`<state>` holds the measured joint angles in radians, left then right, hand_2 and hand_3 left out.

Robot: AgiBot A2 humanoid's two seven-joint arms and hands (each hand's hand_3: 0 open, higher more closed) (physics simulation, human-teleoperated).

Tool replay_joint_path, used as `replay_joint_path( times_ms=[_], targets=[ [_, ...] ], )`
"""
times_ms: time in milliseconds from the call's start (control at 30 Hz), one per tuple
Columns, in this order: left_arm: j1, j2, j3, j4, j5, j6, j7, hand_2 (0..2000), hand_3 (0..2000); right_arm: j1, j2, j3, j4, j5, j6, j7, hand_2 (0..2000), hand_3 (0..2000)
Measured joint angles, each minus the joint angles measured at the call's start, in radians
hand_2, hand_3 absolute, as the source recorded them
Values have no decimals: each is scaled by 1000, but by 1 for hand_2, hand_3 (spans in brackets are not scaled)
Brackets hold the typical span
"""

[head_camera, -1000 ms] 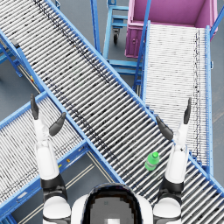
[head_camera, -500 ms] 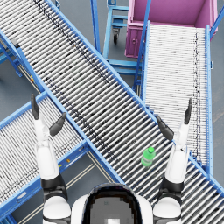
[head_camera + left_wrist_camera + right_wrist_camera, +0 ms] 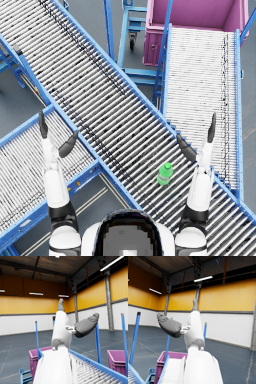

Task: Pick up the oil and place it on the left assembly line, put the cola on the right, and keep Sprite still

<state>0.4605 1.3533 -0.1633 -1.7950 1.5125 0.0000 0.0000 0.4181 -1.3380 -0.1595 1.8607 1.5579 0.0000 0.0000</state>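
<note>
A green Sprite bottle (image 3: 165, 173) lies on the rollers of the long diagonal conveyor (image 3: 100, 100), near its lower right end. My right hand (image 3: 200, 144) is raised just right of the bottle, fingers spread, holding nothing. Over the left side conveyor (image 3: 22, 165) my left hand (image 3: 54, 137) is also raised with its fingers apart and empty. In the left wrist view the left hand (image 3: 75, 323) points up at the hall ceiling; the right wrist view shows the right hand (image 3: 181, 323) the same way. No oil or cola is in view.
A second roller conveyor (image 3: 200, 95) runs up the right side to a purple bin (image 3: 195, 15). Blue frames and a blue cart (image 3: 132, 25) stand between the lines. Purple bins (image 3: 117, 361) also show in the wrist views.
The Sprite bottle has travelled along the diagonal conveyor toward the upper left. Both hands have stayed raised in the same place.
</note>
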Motion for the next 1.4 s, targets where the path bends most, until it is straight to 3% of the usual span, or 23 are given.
replay_joint_path(
  times_ms=[1400],
  targets=[
    [19, 5, -8, -20, 0, 0, 0, 0, 0, 4, -10, 0, 10, 0, 0, 0, 0, 0]
  ],
)
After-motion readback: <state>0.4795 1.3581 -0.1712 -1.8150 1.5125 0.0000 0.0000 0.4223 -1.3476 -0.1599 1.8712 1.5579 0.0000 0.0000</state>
